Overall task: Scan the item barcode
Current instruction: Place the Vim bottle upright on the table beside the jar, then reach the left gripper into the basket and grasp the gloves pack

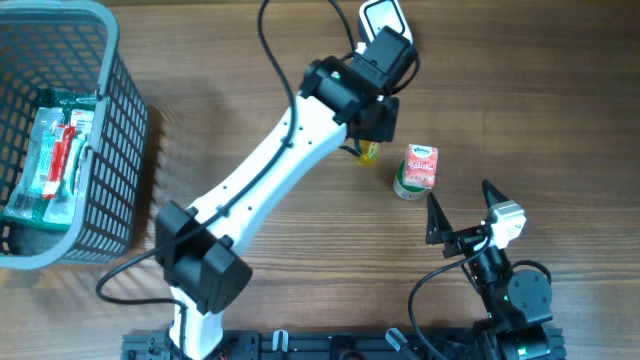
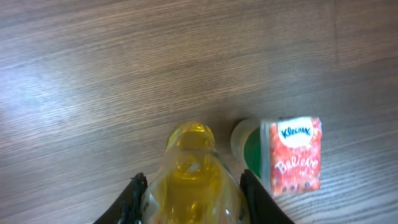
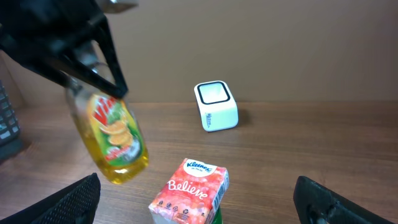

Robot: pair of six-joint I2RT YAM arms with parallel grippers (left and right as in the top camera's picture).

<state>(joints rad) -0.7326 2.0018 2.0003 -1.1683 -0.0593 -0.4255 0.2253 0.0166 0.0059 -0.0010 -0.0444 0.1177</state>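
Pickup looks done: the left gripper point(image 2: 191, 182) is clamped on the yellow dish soap bottle point(image 3: 115, 140), held in the air near the white scanner point(image 3: 216, 106). I'd say the actual scan is still to do. The right gripper point(image 1: 462, 210) sits wide open, empty.

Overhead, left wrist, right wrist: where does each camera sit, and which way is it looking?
Overhead: above the table, looking straight down at both arms, the basket, scanner and tissue pack.
Left wrist: on the left arm, looking down along the left fingers at the yellow bottle they grip.
Right wrist: low by the table, facing forward to the scanner; the open right fingers frame the bottom corners.
Shared: both wrist views show the bottle and tissue pack.
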